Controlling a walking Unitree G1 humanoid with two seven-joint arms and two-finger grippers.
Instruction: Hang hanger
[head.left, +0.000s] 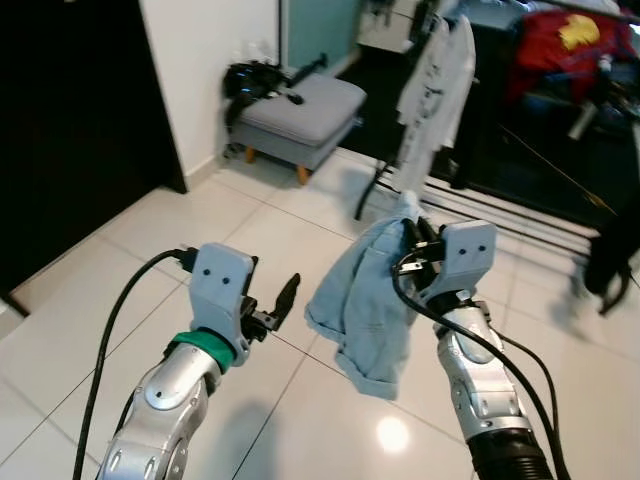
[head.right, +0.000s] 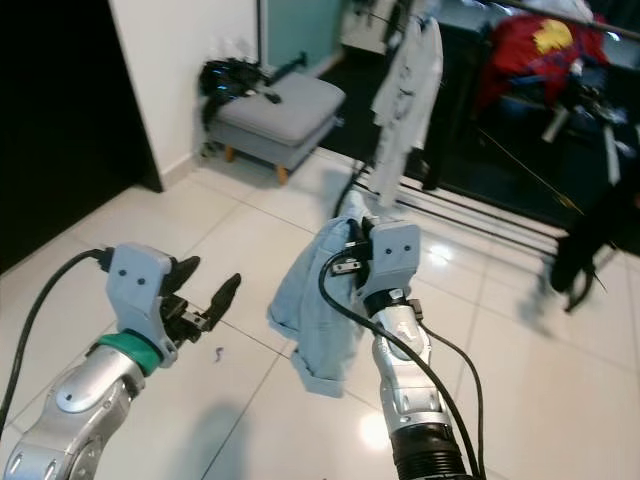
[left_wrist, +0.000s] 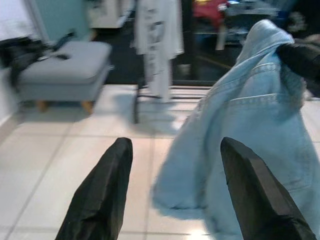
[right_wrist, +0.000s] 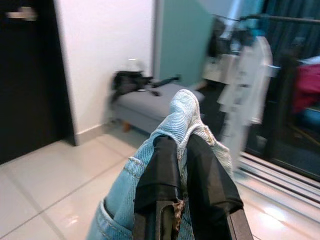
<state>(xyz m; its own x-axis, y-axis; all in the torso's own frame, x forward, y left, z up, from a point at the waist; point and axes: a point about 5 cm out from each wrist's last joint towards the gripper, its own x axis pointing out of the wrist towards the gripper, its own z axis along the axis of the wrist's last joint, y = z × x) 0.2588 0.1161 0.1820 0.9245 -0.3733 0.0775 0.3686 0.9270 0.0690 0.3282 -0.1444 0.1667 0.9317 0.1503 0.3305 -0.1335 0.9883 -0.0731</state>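
Denim garment (head.left: 365, 300) in right gripper (right_wrist: 182, 167) (pinched)

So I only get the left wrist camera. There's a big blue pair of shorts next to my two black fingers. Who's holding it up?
Observer: The right claw is. It is shut on the top of the pair of denim shorts.
Operator: Is my left claw touching it?
Observer: No. The left claw is open, with floor between it and the shorts.
Operator: Where would it hang?
Observer: Probably on the clothes rack ahead, where a white shirt hangs.
Operator: Anything on that grey stool?
Observer: Yes, a black bundle lies on the stool, against the wall.
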